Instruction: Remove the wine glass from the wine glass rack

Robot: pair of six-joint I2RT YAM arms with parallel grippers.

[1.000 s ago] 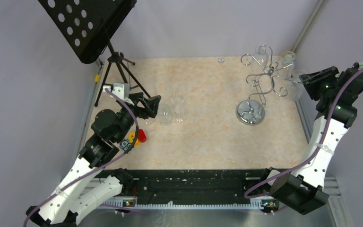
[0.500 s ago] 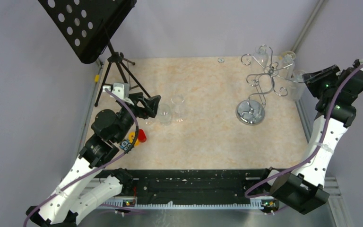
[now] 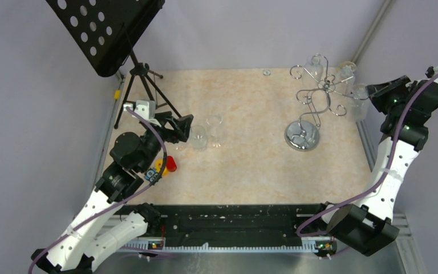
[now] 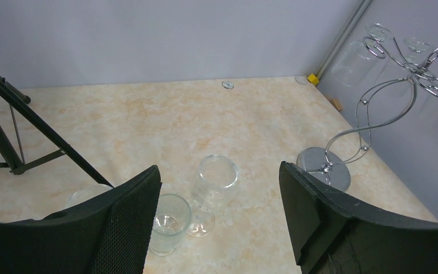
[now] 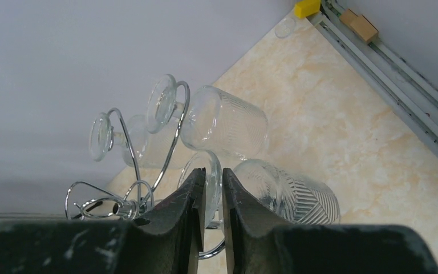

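The chrome wine glass rack [image 3: 318,97] stands at the back right on its round mirrored base [image 3: 302,136]. Clear patterned wine glasses hang upside down from its looped arms. My right gripper [image 3: 372,93] is at the rack's right side. In the right wrist view its jaws [image 5: 213,174] are shut on the round foot of one hanging wine glass [image 5: 296,194], which still sits in a wire loop [image 5: 171,154]. Another glass [image 5: 228,123] hangs just above. My left gripper [image 3: 185,128] is open and empty at the left, far from the rack [image 4: 376,97].
A short tumbler [image 4: 168,222] and an upright wine glass [image 4: 217,177] stand on the table in front of my left gripper. A black tripod music stand [image 3: 140,77] stands at the back left. A red and yellow object [image 3: 168,164] lies by the left arm. A rail [image 5: 388,68] runs along the right wall.
My right wrist has shifted slightly up and back, and its jaws have closed on the glass foot. The left arm has not moved.
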